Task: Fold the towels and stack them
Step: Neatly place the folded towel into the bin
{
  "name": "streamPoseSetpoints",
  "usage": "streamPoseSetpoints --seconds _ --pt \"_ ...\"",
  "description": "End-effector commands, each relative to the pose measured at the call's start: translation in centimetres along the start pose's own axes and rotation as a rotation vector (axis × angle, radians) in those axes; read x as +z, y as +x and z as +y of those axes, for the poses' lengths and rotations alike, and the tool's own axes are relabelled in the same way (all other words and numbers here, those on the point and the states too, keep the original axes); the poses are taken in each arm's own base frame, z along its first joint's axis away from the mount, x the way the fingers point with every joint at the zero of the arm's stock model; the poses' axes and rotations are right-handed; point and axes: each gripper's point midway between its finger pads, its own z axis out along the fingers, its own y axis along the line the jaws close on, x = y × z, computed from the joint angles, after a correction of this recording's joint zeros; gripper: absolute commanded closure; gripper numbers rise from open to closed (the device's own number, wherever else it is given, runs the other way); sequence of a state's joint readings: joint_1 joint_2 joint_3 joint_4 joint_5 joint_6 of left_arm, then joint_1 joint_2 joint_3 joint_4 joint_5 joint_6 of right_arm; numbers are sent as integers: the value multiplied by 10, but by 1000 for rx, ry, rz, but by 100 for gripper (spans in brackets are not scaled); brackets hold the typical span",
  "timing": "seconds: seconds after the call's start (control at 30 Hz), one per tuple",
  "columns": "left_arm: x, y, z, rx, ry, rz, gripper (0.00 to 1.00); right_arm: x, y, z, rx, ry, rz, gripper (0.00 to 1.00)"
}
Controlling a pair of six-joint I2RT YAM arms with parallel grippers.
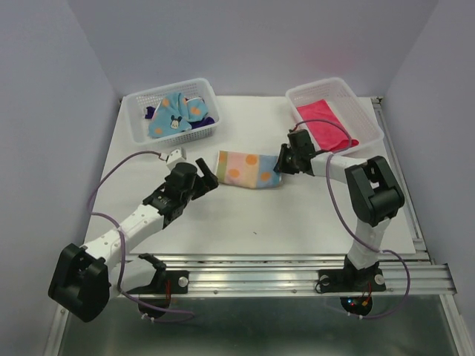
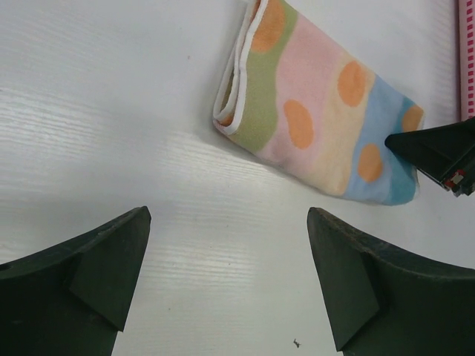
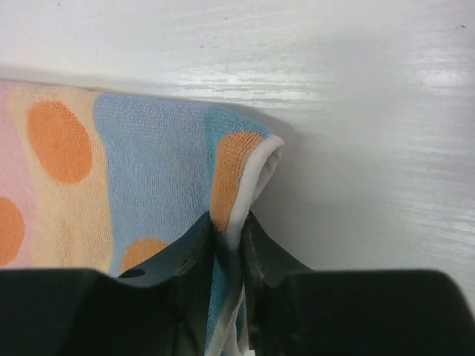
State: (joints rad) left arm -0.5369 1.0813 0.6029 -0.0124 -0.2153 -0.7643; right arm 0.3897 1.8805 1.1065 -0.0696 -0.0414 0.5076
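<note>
Right gripper [image 3: 227, 226] pinches the spotted towel [image 3: 148, 148] by one end, so I can carry it to stack; left gripper [image 2: 228, 215] hovers spread.

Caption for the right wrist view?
Right gripper pinches a hemmed edge of the spotted towel on the white table.

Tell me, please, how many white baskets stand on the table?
2. The left basket stands at the far left corner of the table, with crumpled towels inside. The right basket stands at the far right corner, with a pink towel inside. No other seems hidden.
</note>
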Motion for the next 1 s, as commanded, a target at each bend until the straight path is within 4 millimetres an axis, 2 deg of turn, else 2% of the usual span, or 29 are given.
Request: streamPoseSetpoints --seconds 0.0,0.03,0.1,0.3,0.43,0.5,0.53,0.57,0.63,0.73,0.87,0.97 --pt "-5 -6 8 -10 -30 -38 1 17 29 -18 -89 60 102 83" --pt "-7 -6 9 -9 -37 -39 1 17 22 -15 -146 48 100 92" --pt "-10 -8 12 -10 -46 -47 1 16 22 -15 -206 48 124 99" --pt "-26 -20 12 -29 -27 -99 1 -12 -10 -1 -581 -47 94 99" --pt "-34 -26 18 -26 -42 -129 1 -41 -7 -26 -942 -22 211 99" --pt "-36 -33 17 -32 -48 -155 1 -59 -12 -36 -1017 12 202 99" --pt "-37 -35 16 -32 -46 -161 1 -64 -4 -47 -1088 17 231 99" --pt "-39 -40 13 -27 -38 -172 1 -77 -10 -48 -1113 10 207 99" --pt "-41 -47 9 -22 -37 -189 1 -87 -9 -51 -1206 -28 208 99" --pt "-47 -69 -2 -6 -40 -237 1 -107 -22 -50 -1315 -30 160 99" --pt "-53 -92 -10 5 -60 -296 1 -127 -29 -49 -1476 -90 130 99" --pt "-58 -107 -15 9 -69 -337 1 -138 -43 -54 -1571 -98 122 99"
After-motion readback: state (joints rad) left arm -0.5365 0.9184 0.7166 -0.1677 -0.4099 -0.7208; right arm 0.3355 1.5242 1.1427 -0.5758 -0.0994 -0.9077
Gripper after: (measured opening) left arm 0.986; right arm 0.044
